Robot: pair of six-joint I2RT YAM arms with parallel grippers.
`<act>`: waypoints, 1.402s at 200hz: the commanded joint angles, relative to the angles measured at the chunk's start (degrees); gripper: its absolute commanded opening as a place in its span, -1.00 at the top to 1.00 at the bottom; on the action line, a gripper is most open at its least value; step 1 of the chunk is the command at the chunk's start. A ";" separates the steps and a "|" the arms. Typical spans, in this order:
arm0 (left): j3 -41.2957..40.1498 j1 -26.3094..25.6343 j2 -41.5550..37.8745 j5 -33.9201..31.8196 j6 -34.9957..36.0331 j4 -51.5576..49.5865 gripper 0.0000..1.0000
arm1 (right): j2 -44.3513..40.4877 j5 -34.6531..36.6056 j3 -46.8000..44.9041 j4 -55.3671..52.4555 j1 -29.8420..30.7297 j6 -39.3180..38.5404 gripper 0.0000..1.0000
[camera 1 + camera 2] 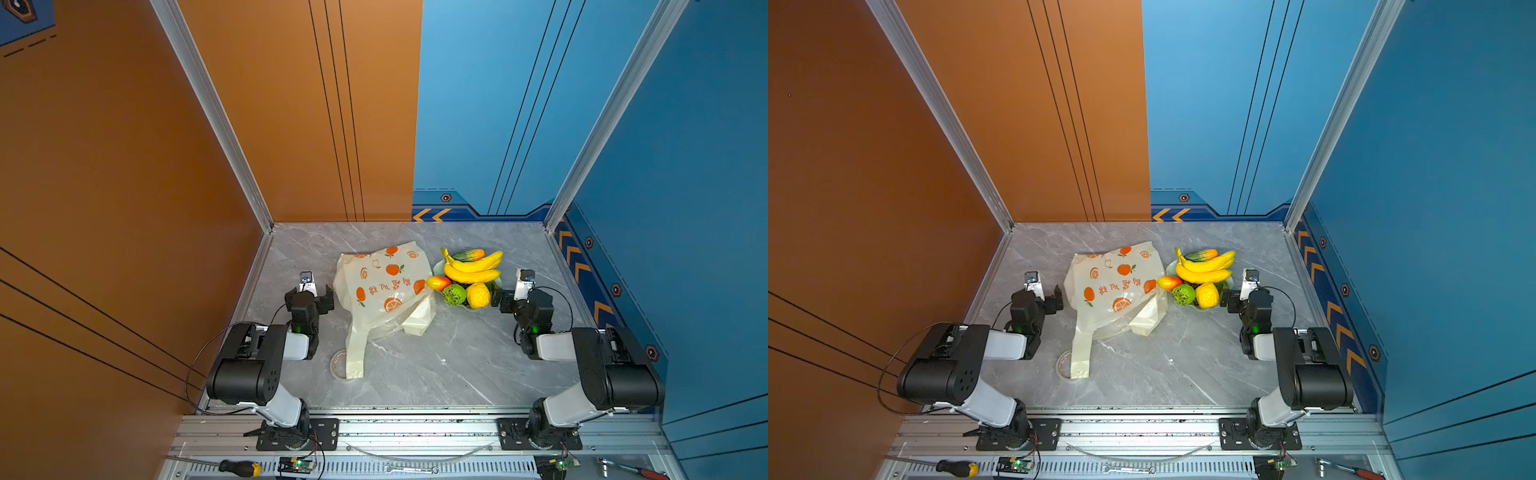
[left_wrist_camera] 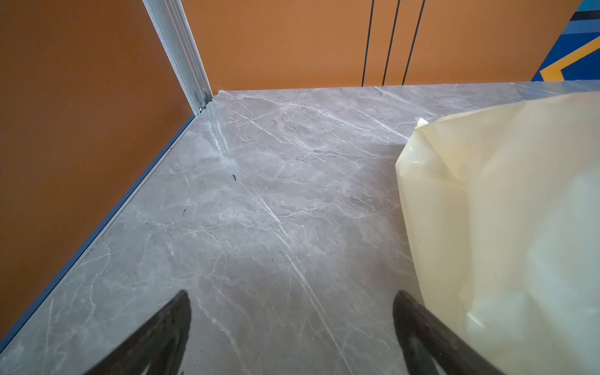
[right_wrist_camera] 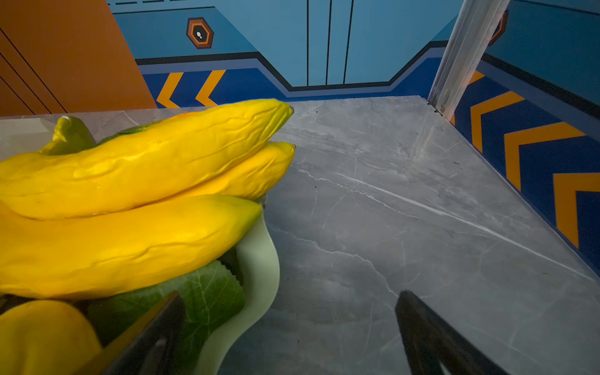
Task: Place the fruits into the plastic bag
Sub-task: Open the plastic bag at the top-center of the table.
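progress: none bagged yet | fruits [image 1: 471, 274]: piled on dish [image 3: 259, 256], right of centre in both top views | bag [image 1: 382, 282]: mid-frame, lying slack, just beside dish | left gripper [image 2: 290, 300]: jaws spread, holding nothing, beside bag | right gripper [image 3: 290, 300]: jaws spread, holding nothing, beside dish | remaining: every fruit

Grey marble table [image 1: 449, 374]. Lying on it: crinkly cream plastic bag [image 1: 384, 282] flat mid-table, pale green dish [image 3: 259, 256] touching the bag's side, clear tape roll [image 1: 337, 365] partly under a bag handle.
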 commanded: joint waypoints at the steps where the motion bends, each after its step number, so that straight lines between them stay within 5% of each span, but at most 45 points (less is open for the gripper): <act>1: 0.52 -0.35 -0.57 0.82 0.19 -0.89 -0.95 | 0.54 0.70 0.36 -0.69 0.10 0.51 -1.00; 130: 0.39 -0.35 -0.61 0.73 0.16 -0.91 -0.95 | 0.42 4.43 0.76 -1.31 0.09 1.79 -1.00; 147: 0.65 -1.20 -2.78 -3.63 -0.12 -2.39 -0.95 | -1.36 6.42 0.54 -2.28 0.11 2.39 -1.00; 179: 4.74 -1.27 -14.37 -6.15 -1.62 -18.99 -0.95 | -12.59 10.01 3.89 -17.57 -0.10 4.50 -1.00; 197: 8.53 -1.13 -21.14 -6.97 -5.78 -30.26 -0.95 | -18.61 13.07 8.87 -31.03 -2.73 16.31 -1.00; 234: 21.86 -0.97 -28.15 -4.52 -17.03 -57.88 -0.95 | -24.71 2.32 21.92 -56.36 -12.63 31.90 -1.00; 280: 33.32 -3.82 -31.98 5.44 -23.58 -75.67 -0.95 | -26.22 -7.21 35.91 -72.84 -10.76 38.67 -1.00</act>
